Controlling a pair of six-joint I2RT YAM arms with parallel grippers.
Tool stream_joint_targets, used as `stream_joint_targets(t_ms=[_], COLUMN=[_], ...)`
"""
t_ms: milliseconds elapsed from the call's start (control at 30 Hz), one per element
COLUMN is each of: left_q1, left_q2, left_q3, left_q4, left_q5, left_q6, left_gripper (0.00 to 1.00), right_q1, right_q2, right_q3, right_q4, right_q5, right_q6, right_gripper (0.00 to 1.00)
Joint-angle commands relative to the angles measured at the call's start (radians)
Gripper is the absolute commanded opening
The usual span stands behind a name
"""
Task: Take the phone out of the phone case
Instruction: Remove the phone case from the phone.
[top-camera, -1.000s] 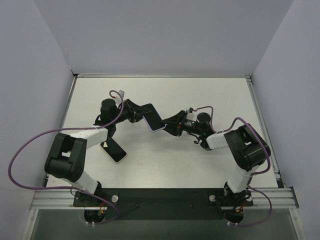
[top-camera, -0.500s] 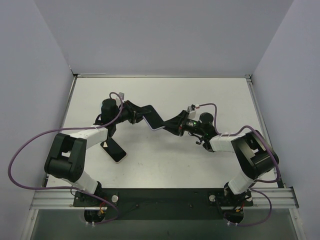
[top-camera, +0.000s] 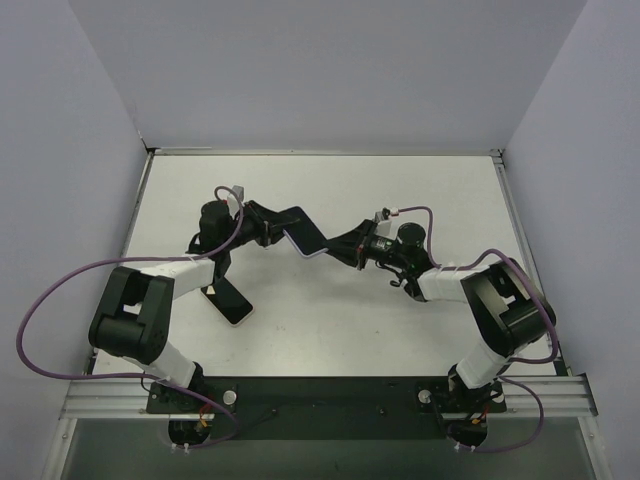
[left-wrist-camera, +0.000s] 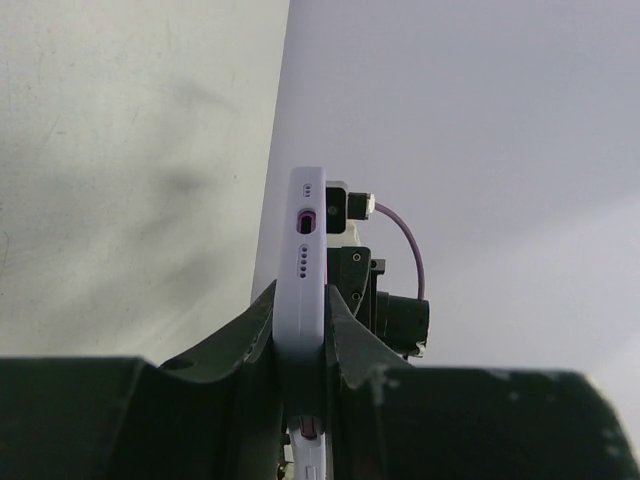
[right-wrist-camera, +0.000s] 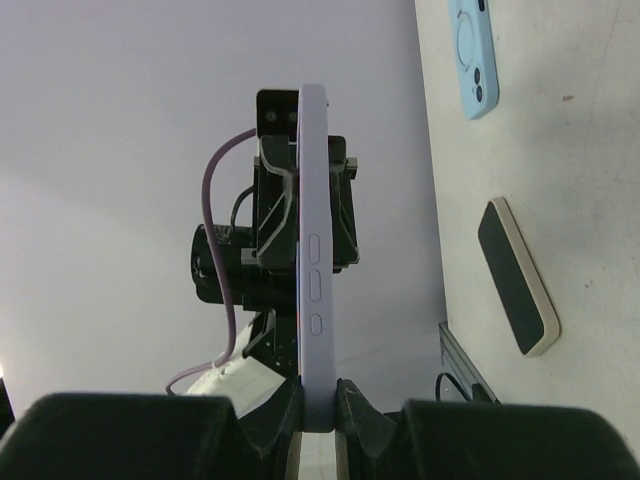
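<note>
The phone case (left-wrist-camera: 308, 270), with the dark-faced phone (top-camera: 303, 232) apparently seated in it, is held clear of the table (top-camera: 400, 320) and spans the gap between the two arms; one end is clamped between the fingers of the left gripper (left-wrist-camera: 302, 310), and the other end is pinched by the right gripper (right-wrist-camera: 318, 388), so both pairs of jaws are closed flat against the case's broad faces. In each wrist view the case is seen edge-on, rising straight out from between the black fingers; how fully the phone sits in the case cannot be judged, since the top view is small and the wrist views show only the rim. The case is a pale lavender, matte and smooth, with rounded corners; a charging slot and rows of small holes are cut into the narrow edge seen from the left wrist, and three raised oblong buttons are moulded into the long side seen from the right wrist. The fingers are of dull black, angular plastic. A second phone (right-wrist-camera: 517, 275), a dark slab with a cream rim, lies flat on the white, faintly scuffed table; a light blue case (right-wrist-camera: 472, 55) with a camera cut-out and a ring mark lies flat beyond it.
</note>
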Motion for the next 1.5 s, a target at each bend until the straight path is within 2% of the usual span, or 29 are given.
stream_joint_targets(t_ms=[0, 133, 200, 367, 467, 667, 767, 1033, 1167, 1467], left_q1=[0.002, -0.003, -0.006, -0.015, -0.029, -0.055, -0.057, -0.076, -0.087, -0.092], left_q2=[-0.023, -0.014, -0.008, 0.030, 0.061, 0.034, 0.011, -0.045, -0.054, -0.111], left_q3=[0.006, 0.018, 0.028, 0.067, 0.110, 0.214, 0.228, 0.243, 0.297, 0.363], left_q4=[0.287, 0.574, 0.717, 0.904, 1.033, 1.032, 1.032, 1.017, 1.015, 1.007], left_q5=[0.019, 0.005, -0.033, -0.120, -0.196, -0.230, -0.251, -0.296, -0.319, -0.352], left_q6=[-0.056, -0.198, -0.237, -0.352, -0.424, -0.405, -0.401, -0.395, -0.405, -0.407], left_gripper=[0.00, 0.00, 0.00, 0.00, 0.00, 0.00, 0.00, 0.00, 0.00, 0.00], right_q1=[-0.004, -0.026, -0.033, -0.033, -0.030, -0.012, 0.000, 0.045, 0.068, 0.111], right_q2=[-0.006, 0.038, 0.060, 0.035, 0.054, 0.077, 0.115, 0.164, 0.198, 0.267], right_q3=[0.070, 0.163, 0.263, 0.410, 0.462, 0.501, 0.498, 0.487, 0.484, 0.581], right_q4=[0.244, 0.362, 0.424, 0.331, 0.356, 0.357, 0.422, 0.419, 0.421, 0.421], right_q5=[0.034, 0.055, 0.080, 0.103, 0.144, 0.193, 0.235, 0.264, 0.298, 0.359], right_q6=[0.051, 0.207, 0.317, 0.342, 0.428, 0.495, 0.558, 0.551, 0.549, 0.581], right_gripper=[0.00, 0.00, 0.00, 0.00, 0.00, 0.00, 0.00, 0.00, 0.00, 0.00])
